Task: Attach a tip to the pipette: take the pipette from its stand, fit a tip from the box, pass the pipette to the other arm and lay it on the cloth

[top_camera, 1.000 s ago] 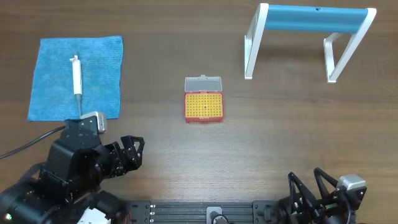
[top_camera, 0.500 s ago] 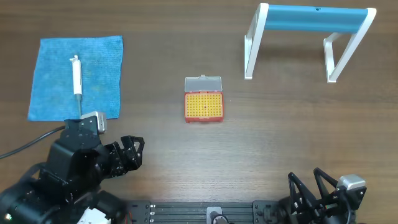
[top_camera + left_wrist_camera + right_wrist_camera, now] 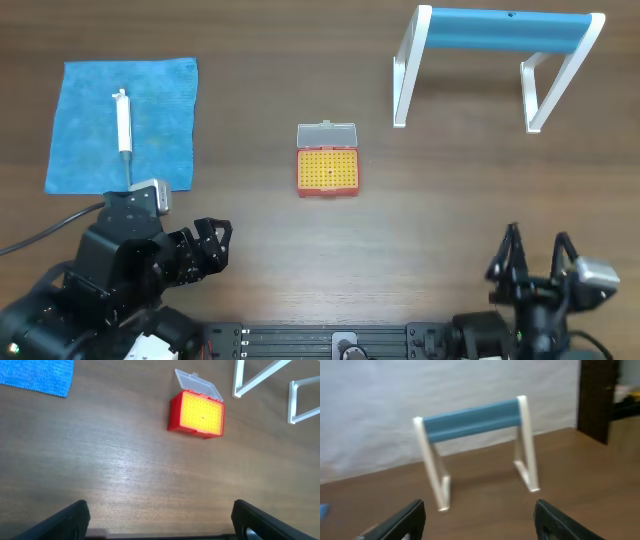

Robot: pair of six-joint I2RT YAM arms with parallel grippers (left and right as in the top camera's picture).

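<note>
Finds the pipette (image 3: 123,122) laid on the cloth (image 3: 165,100) at ten o'clock of the desk, well apart from the tip box (image 3: 328,170) at centre and the stand (image 3: 505,28) at one o'clock. Shows left tool (image 3: 159,519) at seven o'clock and right tool (image 3: 537,258) at five, both spread wide, gripping nothing. Reads as the final lay-down done. Calls next only for staying clear of the cloth.

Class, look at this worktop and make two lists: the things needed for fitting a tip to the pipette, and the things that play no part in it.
Needed for the job:
- pipette, lying on the cloth
- blue cloth
- tip box, lid open
- stand, with nothing hanging on it

No part in it:
- wooden table, just the surface
- dark furniture in the room behind
</note>
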